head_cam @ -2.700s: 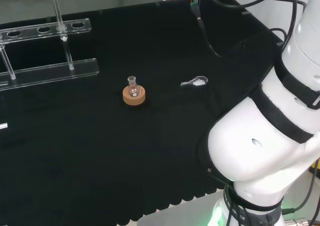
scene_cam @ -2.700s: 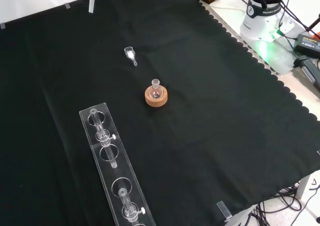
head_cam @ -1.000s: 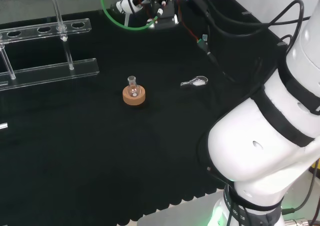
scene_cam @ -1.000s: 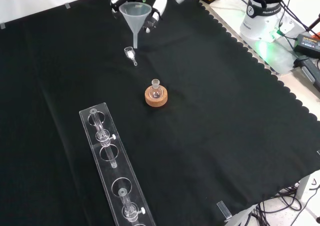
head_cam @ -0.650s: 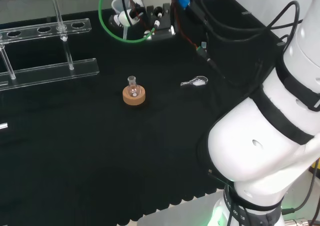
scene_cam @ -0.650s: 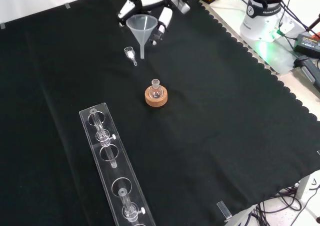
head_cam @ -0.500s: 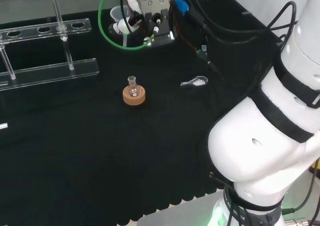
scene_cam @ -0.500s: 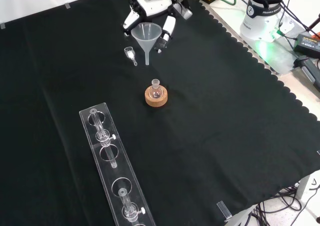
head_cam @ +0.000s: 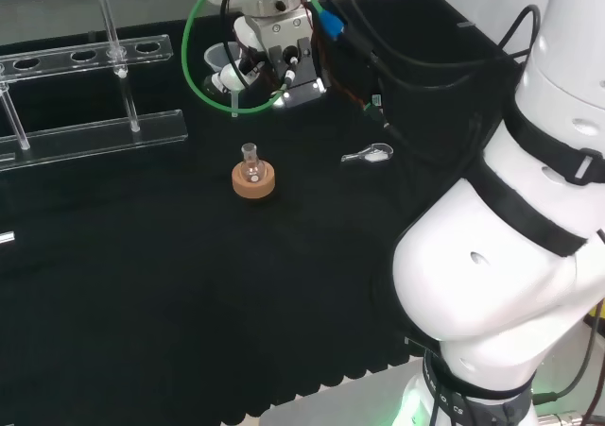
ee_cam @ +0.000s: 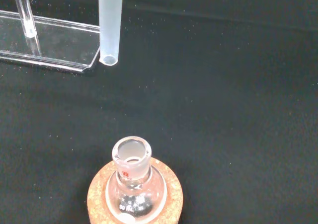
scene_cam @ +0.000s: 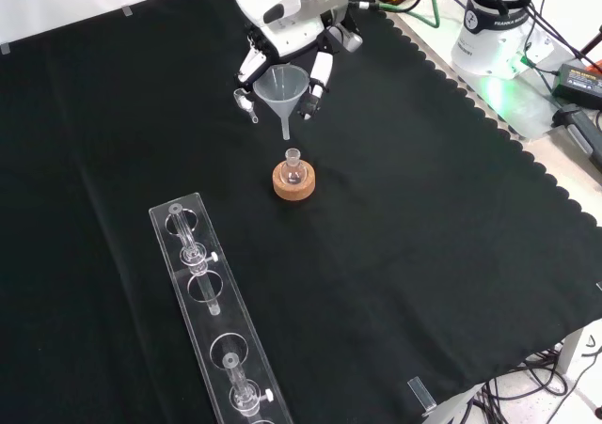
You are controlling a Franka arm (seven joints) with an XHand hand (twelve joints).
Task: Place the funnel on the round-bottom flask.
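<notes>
A small round-bottom flask stands upright in a cork ring at mid-cloth, its mouth open. The hand hangs above and just beyond it in the front view, fingers curled round the rim of a clear funnel. The funnel's stem points down and ends a little above the flask's neck, slightly off to the far side. The head view shows the funnel in the hand, beyond the flask. In the wrist view the stem ends short of the flask's mouth in the cork ring.
A long clear tube rack with glass tubes lies near the front in the front view; it stands at far left in the head view. A small clear glass piece lies on the cloth close under the hand. The arm's white links stand at right.
The hand came in from the cloth's far edge holding the funnel and has moved steadily toward the flask, lowering the stem close to its neck. Flask, ring and rack have not moved.
</notes>
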